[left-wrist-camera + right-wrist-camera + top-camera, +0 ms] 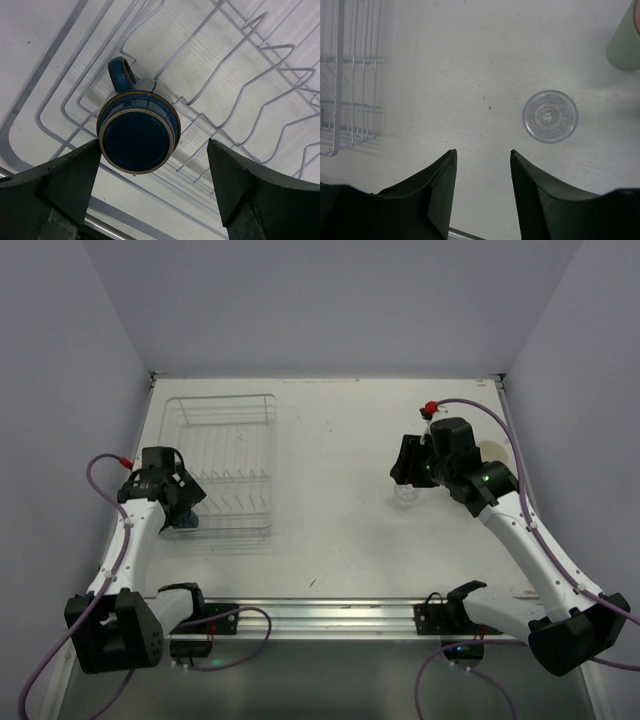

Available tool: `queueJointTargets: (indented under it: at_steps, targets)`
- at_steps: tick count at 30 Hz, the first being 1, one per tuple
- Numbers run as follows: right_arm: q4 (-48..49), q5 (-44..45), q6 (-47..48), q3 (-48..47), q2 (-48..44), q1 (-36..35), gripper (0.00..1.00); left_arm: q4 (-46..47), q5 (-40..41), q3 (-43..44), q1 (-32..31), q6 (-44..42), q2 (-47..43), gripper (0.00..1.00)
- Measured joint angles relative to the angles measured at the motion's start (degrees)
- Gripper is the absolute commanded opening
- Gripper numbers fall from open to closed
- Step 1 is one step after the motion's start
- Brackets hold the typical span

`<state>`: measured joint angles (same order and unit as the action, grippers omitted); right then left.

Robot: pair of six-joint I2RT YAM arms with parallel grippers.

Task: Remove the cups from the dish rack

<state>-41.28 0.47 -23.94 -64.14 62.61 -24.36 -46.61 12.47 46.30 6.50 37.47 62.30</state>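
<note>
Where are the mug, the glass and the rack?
mug [137,134], left wrist view, its round end.
glass [550,116], right wrist view, its middle.
rack [225,397], top view, its far rim.

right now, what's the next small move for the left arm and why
Probably shift the left gripper sideways before closing: its jaws are open, but the upturned blue mug in the dish rack sits hard by one finger.

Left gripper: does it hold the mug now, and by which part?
Nothing is held. The left gripper stands open around the upturned mug; one finger is clearly apart from it.
</note>
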Motion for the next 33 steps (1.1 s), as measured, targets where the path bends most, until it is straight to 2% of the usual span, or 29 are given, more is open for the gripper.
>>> queueJointTargets:
  at_steps: [4,8,15,26,33]
  targets:
    - [0.17,0.00,0.00,0.22,0.00,0.00,0.50,0.09,0.35,-0.07,-0.15,0.44,0.22,0.95]
    - [0.20,0.00,0.00,0.52,0.00,0.00,0.50,0.13,1.07,-0.07,-0.15,0.44,0.96,0.88]
    - [0.20,0.00,0.00,0.63,-0.02,0.00,0.50,-2.19,1.70,1.42,-0.15,0.28,2.62,0.85]
    - [0.20,0.00,0.02,0.63,-0.02,0.00,0.50,-5.62,4.11,1.51,-4.76,0.46,3.04,0.89]
    - [0.20,-0.07,0.04,0.63,-0.70,0.00,0.50,-6.23,4.76,2.12,-5.46,0.50,5.86,0.89]
